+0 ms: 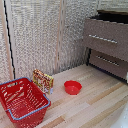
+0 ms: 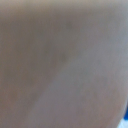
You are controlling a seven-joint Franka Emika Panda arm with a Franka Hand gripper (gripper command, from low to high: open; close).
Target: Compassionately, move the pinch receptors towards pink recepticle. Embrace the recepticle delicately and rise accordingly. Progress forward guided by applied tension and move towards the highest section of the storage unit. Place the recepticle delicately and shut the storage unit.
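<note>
Red wire basket [image 1: 22, 102] nearest, red bowl [image 1: 72, 87], dresser [image 1: 106, 44] top drawer open, end effector unseen.

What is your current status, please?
Gripper not in view. Pink cup not visible. Dresser top drawer open. Wrist view blurred.

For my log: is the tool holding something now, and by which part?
It cannot be told. The tool is not in the exterior view, and the wrist view is only a blur. No pink cup shows near the dresser.
</note>
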